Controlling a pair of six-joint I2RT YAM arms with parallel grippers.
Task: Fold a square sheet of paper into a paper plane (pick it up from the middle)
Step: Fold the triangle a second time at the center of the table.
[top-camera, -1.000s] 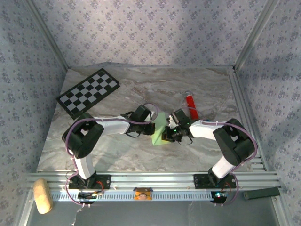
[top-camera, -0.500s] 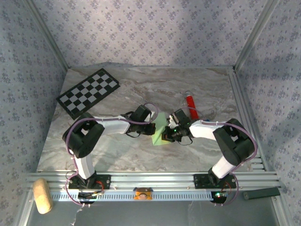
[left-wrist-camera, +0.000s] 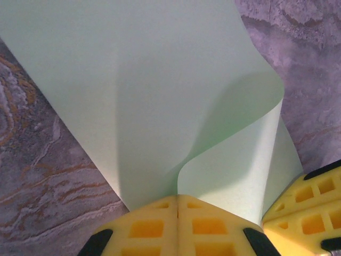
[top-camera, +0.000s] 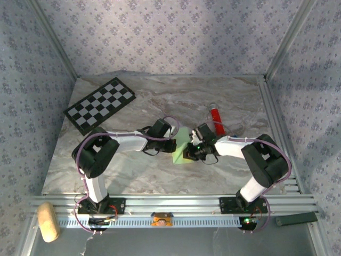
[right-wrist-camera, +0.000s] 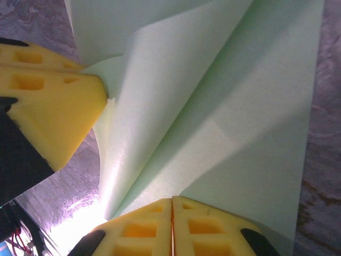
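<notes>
- Checkerboard: far-left corner of the worktop, well apart from the work.
- Left end effector: reaches in from the left, low over the marble. Its yellow fingers are pressed together and pinch one edge of the square sheet of paper.
- Square sheet of paper: mid-worktop, between the two end effectors and touching both. One flap is lifted and curls over in a soft loop with no crease pressed in, while the rest lies flat. The green shape runs roughly near-to-far with a slight slant.
- Right end effector: reaches in from the right, fingers closed on the sheet's edge, just beside the left fingers. Neither arm is nearer, since both grip the sheet.
- Judgement: the coming move turns on the loop between the two grips, as the flap edge must meet the flat layer squarely before any pressing.
- Red tube: far-right of the sheet, near the right wrist and apart from the paper.
- Open room: bare marble lies near and left of the sheet, and the tube side is tighter.
</notes>
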